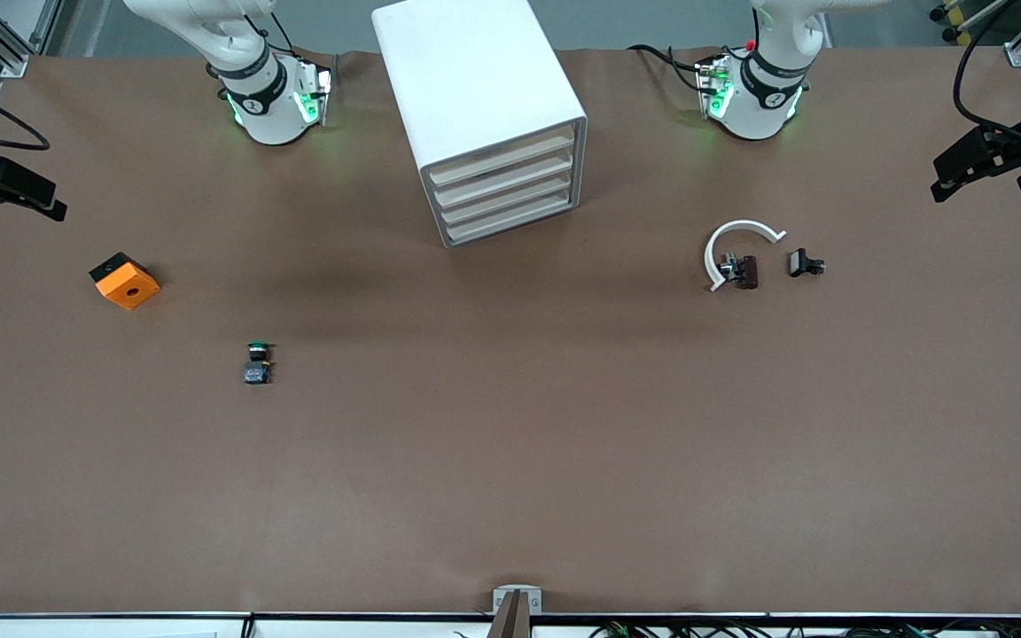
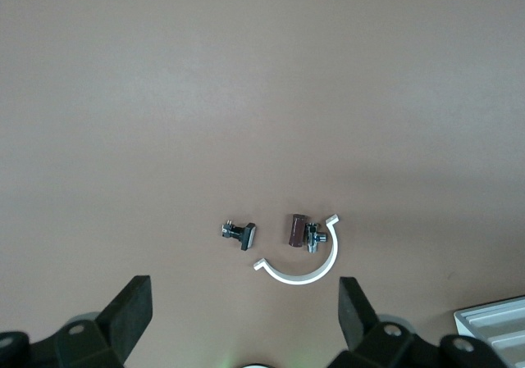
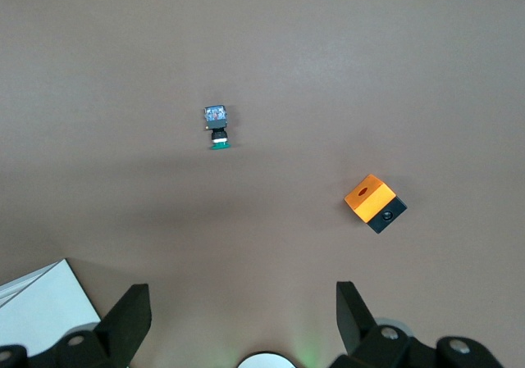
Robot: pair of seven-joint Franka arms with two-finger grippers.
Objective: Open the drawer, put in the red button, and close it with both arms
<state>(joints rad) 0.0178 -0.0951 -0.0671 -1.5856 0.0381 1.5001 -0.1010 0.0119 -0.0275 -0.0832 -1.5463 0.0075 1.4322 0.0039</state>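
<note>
No red-capped button shows anywhere; the only button in view is the green-capped button point(image 1: 257, 362), lying on the brown table point(image 1: 510, 461) toward the right arm's end. Farther from the front camera, the white drawer cabinet point(image 1: 484, 106) stands with all four drawers pushed in, so their contents are hidden. An orange block point(image 1: 124, 281) lies toward the right arm's end. A white curved clip point(image 1: 735, 236) touches a small, possibly metal fitting point(image 1: 741, 271), a black clamp point(image 1: 804, 263) just beside. The left gripper point(image 2: 244, 319) and right gripper point(image 3: 243, 317) hang above the table, fingers apart, empty; the left arm moves slowly, the right arm waits.
</note>
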